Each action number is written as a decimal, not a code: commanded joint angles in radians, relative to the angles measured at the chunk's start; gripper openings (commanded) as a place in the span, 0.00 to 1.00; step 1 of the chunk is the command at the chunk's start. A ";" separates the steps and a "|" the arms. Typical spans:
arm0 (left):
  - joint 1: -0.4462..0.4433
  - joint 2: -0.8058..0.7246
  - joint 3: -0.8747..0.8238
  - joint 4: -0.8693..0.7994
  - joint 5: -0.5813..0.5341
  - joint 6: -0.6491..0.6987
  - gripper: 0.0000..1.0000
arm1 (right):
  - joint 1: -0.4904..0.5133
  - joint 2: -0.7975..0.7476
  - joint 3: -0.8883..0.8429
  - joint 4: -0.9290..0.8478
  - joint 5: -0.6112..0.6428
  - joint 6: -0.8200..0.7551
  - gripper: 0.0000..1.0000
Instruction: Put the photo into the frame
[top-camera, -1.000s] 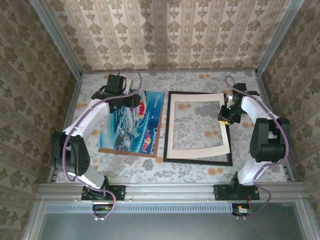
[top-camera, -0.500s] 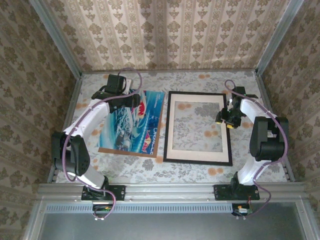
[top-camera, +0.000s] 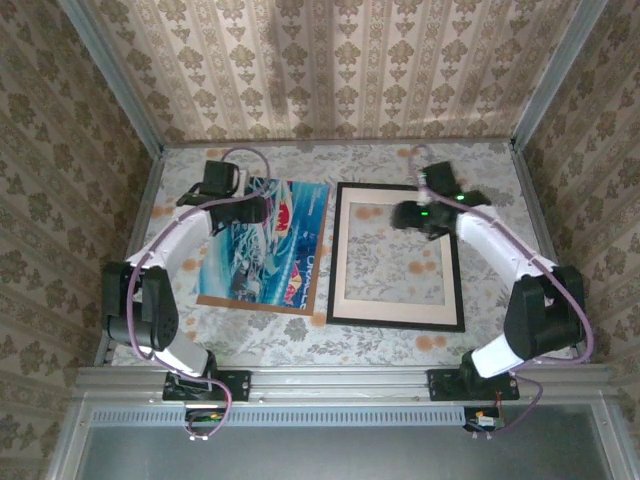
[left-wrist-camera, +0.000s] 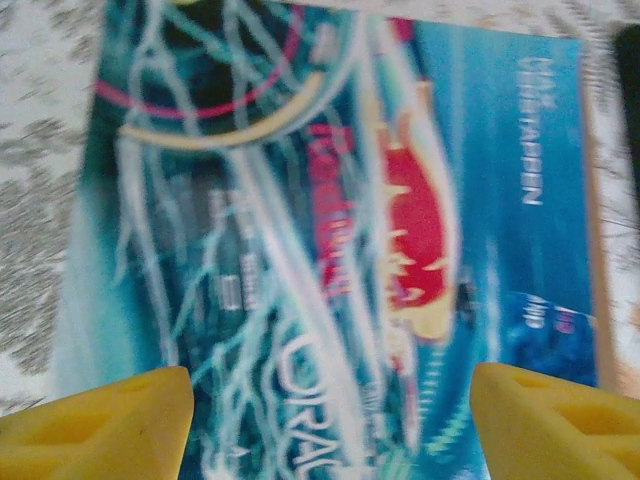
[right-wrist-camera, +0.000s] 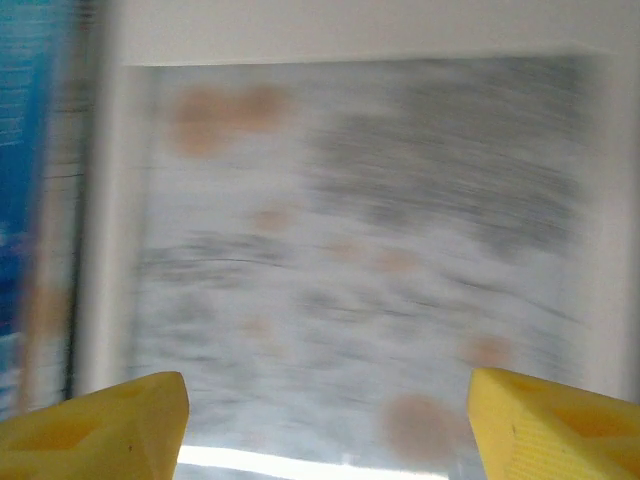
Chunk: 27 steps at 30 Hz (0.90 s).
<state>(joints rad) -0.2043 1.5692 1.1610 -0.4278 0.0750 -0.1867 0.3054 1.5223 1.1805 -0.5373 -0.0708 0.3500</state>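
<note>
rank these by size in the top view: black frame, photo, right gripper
1. the frame, largest
2. the photo, a little smaller
3. the right gripper, smallest by far, though it is nearer the camera

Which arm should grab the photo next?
Right. Its open gripper is swinging over the frame toward the photo. The left gripper, also open, is over the photo, but drawing away to the left.

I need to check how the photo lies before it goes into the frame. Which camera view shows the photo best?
The top external view: the photo shows nearly whole, lying flat left of the frame. The left wrist view gives a blurred close-up of part of it; the right wrist view, a blurred blue strip at its left edge.
</note>
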 joint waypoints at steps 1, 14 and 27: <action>0.089 0.024 0.001 0.007 0.010 -0.034 0.74 | 0.188 0.086 0.037 0.185 -0.035 0.134 0.76; 0.288 0.338 0.209 -0.128 0.098 0.000 0.76 | 0.457 0.564 0.402 0.245 -0.010 0.216 0.76; 0.291 0.500 0.330 -0.194 0.209 0.054 0.79 | 0.458 0.716 0.415 0.275 -0.070 0.248 0.66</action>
<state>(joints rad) 0.0811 2.0365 1.4586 -0.5755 0.2344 -0.1619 0.7635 2.1937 1.5887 -0.2646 -0.1112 0.5735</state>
